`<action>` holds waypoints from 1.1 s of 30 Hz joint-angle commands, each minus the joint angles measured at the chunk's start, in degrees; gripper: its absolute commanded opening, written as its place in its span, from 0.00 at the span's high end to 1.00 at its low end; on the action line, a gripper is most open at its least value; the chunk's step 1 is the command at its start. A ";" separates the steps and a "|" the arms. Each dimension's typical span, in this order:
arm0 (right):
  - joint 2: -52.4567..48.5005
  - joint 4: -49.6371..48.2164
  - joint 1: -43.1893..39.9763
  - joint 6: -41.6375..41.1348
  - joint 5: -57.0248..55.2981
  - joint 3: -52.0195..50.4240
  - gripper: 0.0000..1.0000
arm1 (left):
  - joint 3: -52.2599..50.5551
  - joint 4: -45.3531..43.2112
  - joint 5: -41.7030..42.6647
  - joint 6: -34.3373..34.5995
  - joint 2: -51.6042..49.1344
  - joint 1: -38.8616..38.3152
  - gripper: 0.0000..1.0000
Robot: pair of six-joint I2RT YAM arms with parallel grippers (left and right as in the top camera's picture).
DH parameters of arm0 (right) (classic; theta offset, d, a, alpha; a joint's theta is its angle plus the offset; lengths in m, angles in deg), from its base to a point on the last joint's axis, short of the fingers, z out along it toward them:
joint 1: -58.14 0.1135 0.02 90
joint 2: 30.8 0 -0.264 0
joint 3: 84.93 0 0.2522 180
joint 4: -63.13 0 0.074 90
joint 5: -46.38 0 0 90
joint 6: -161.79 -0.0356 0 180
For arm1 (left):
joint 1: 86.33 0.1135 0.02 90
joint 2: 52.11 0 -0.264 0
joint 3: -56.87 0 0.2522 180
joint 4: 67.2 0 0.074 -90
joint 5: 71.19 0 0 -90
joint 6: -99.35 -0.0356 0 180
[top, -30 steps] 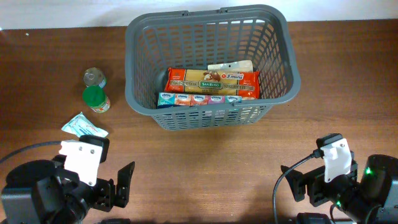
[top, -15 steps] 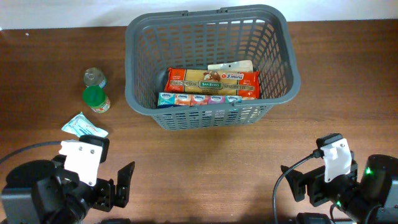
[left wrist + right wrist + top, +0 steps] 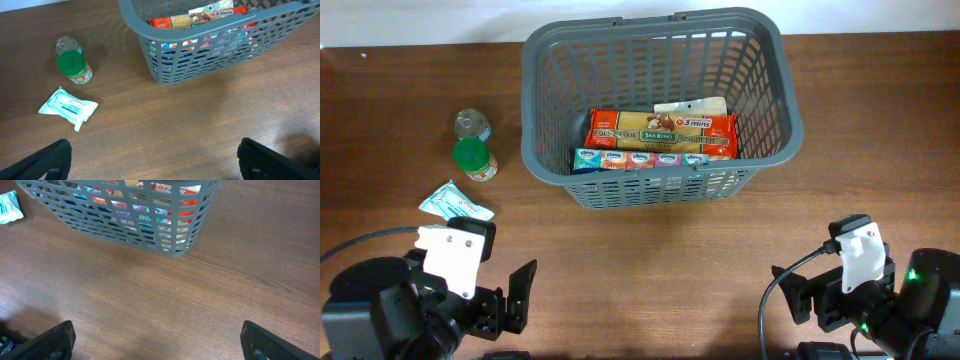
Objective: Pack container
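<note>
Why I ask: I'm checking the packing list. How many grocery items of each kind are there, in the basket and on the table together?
Spaghetti packet: 1
White packet behind the spaghetti: 1
Tissue multipack: 1
Tin can: 1
Green-lidded jar: 1
Wipes packet: 1
Total: 6

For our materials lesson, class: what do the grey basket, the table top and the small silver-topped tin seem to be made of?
The container: probably moulded plastic, matt dark grey; uniform slotted walls, thick rounded rim.
The table: wood or wood-look laminate, brown with grain streaks; cannot tell which.
The tin: probably metal; silvery, shiny top.
</note>
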 commanded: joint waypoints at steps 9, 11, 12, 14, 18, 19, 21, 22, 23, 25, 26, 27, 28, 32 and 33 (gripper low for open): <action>-0.09 -0.20 -0.48 -0.70 -0.52 -0.20 0.01 | -0.04 -0.22 0.83 -0.37 -0.04 0.13 0.01; -0.09 -0.20 -0.48 -0.72 -0.52 -0.20 0.01 | -0.04 -1.31 0.85 -0.33 -0.04 0.13 0.01; -0.09 -0.20 -0.48 -0.70 -0.52 -0.20 0.01 | -0.04 -1.42 0.94 -0.33 -0.04 0.13 0.01; -0.09 -0.20 -0.48 -0.70 -0.52 -0.20 0.01 | -0.04 -1.60 1.07 -0.33 -0.04 0.13 0.01; -0.09 -0.17 -0.48 -0.72 -0.52 -0.20 0.01 | -0.04 -3.32 1.20 -0.33 -0.04 0.13 0.01; -0.09 -0.20 -0.48 -0.70 -0.52 -0.20 0.01 | -0.04 -3.50 1.84 -0.35 -0.04 0.13 0.01; -0.09 -0.20 -0.48 -0.70 -0.52 -0.20 0.01 | -0.04 -3.56 2.01 -0.35 -0.04 0.13 0.01; -0.09 -0.20 -0.48 -0.70 -0.52 -0.20 0.01 | -0.04 -4.85 1.95 -0.33 -0.04 0.13 0.01; -0.09 -0.20 -0.48 -0.70 -0.52 -0.20 0.01 | -0.04 -5.92 1.77 -0.55 -0.04 0.15 0.01; -0.09 -0.20 -0.48 -0.70 -0.52 -0.20 0.01 | -0.04 -6.56 -0.85 -0.44 -0.04 0.15 0.01; -0.09 -0.20 -0.48 -0.70 -0.52 -0.20 0.01 | -0.04 -6.64 -2.32 0.46 -0.04 0.13 0.01; -0.09 -0.20 -0.48 -0.72 -0.52 -0.20 0.01 | -0.04 -6.73 -4.74 2.21 -0.04 0.15 0.01; -0.09 -0.20 -0.48 -0.70 -0.52 -0.20 0.01 | -0.04 -6.88 -7.45 4.39 -0.02 0.15 0.01; -0.09 -0.20 -0.48 -0.70 -0.52 -0.20 0.01 | -0.04 -7.19 -14.82 9.81 -0.04 0.15 0.01; -0.09 -0.17 -0.48 -0.70 -0.52 -0.20 0.01 | -0.04 -7.45 -16.98 12.02 -0.04 0.15 0.01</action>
